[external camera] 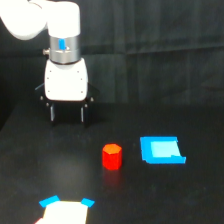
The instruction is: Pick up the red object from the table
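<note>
On table (pixel 200 200), red object (pixel 112 156) upright, hex top up, gripper (pixel 67 119) fingers spread, well apart.

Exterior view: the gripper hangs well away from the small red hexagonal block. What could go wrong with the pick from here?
1. The gripper is up and toward the exterior view's left of the small red-orange hexagonal block, so a misjudged approach could land a finger on top of it or knock it over.
2. The flat blue piece lies close beside the block; a wide sweep might push the block against it.
3. The block is short, so the fingers may strike the matte black table.
</note>
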{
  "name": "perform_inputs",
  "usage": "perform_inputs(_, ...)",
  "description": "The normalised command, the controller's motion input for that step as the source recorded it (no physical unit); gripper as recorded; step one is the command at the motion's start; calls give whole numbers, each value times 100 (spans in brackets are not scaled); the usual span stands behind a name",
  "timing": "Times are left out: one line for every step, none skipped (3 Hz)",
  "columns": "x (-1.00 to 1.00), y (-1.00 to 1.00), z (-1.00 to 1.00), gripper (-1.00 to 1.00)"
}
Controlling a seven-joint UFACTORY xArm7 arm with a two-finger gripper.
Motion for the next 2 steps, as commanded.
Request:
perform_inputs(100,-100,-46,-27)
perform_inputs(100,-100,-37,-61)
